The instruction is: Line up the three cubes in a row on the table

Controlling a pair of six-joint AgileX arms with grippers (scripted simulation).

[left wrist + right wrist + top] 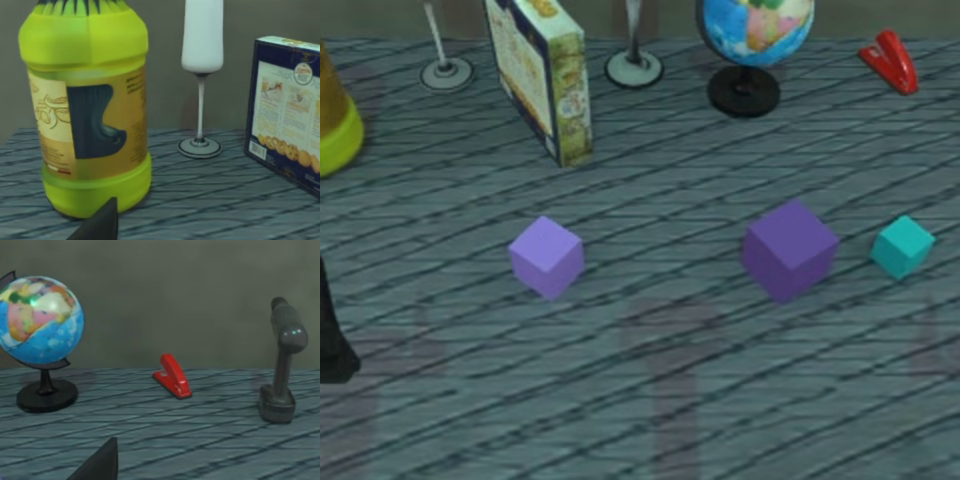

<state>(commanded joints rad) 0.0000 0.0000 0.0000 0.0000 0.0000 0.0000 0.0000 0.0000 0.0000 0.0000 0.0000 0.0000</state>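
On the table (650, 400), a flat grey-teal surface crossed by dark wavy lines, three plain matte cubes sit across the middle, each turned corner-on. The lavender cube (547, 256), medium-sized and pale, stands left of centre, well apart from the others. The dark purple cube (789, 249), the largest, stands right of centre. The small teal cube (902, 247) sits just beside it, near the right edge, not touching.

Along the far edge stand two stemmed glasses (446, 70), a cookie box (542, 75), a globe (754, 40) and a red stapler (890, 60). A yellow bottle (87, 107) stands at the far left corner. A grey drill (281, 365) shows in the right wrist view.

The left arm (332, 335) is a dark shape at the left edge; neither gripper's opening can be told, and no cube is held.
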